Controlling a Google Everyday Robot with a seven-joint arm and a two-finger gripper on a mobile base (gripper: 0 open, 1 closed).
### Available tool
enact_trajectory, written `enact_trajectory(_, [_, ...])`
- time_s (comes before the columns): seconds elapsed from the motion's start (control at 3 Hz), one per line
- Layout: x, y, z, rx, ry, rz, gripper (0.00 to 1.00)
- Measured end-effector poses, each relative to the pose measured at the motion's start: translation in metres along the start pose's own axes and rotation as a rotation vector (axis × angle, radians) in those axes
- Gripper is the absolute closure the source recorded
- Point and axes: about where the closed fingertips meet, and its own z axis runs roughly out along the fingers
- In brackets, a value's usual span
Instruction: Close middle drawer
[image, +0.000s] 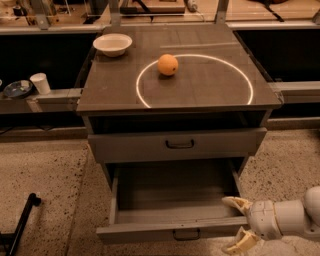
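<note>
The middle drawer (175, 232) stands pulled far out of the grey cabinet, its deep box empty and its low front panel with a small black handle near the bottom edge of the view. My gripper (235, 224) is at the lower right, at the right end of that front panel. It is open, with one pale finger (234, 202) over the drawer's inside corner and the other (239, 244) in front of the panel. The top drawer (177, 144) above is nearly shut. The lowest drawer is out of view.
On the cabinet top (110, 90) lie an orange (167, 64) inside a lit white ring and a white bowl (112, 44) at the back left. A paper cup (40, 82) and a dish (17, 89) sit on a ledge to the left. A black bar (22, 222) lies on the floor at lower left.
</note>
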Motion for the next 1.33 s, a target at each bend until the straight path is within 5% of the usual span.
enact_trajectory(0.33, [0.043,0.0,0.003,0.035,0.062,0.013,0.41])
enact_trajectory(0.67, [0.083,0.003,0.011,0.044,0.122,-0.049,0.64])
enact_trajectory(1.0, [0.138,0.004,0.047,0.045,0.207,-0.064,0.95])
enact_trajectory(1.33, [0.167,-0.002,0.071,0.063,0.25,-0.075,1.0])
